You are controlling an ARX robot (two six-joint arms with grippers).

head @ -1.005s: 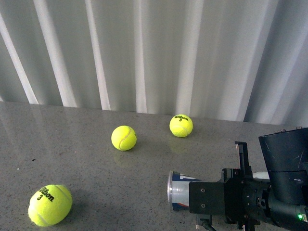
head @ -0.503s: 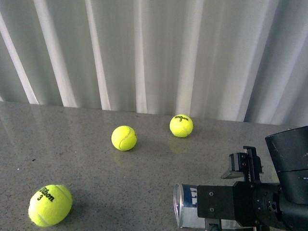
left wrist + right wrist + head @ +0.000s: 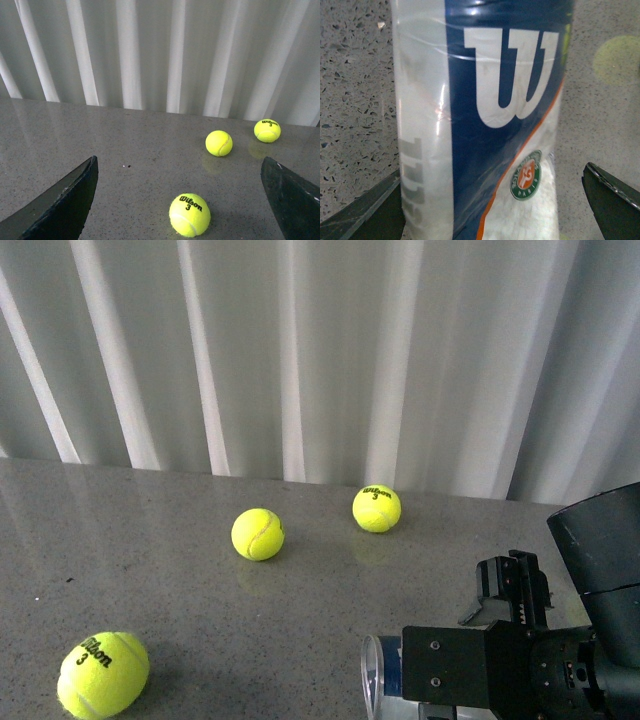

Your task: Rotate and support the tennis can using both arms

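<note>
Low at near right of the bench [image 3: 180,580], right hand [image 3: 491,190] spread wide astride the lying tennis can [image 3: 388,678], long axis crosswise, silver rim [image 3: 368,680] leftward; left hand [image 3: 179,167] also wide, empty, seemingly farther off.

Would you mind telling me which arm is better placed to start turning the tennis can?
Right. The right gripper straddles the tennis can, fingers open on either side. The left gripper is open too, but faces only loose tennis balls.
</note>
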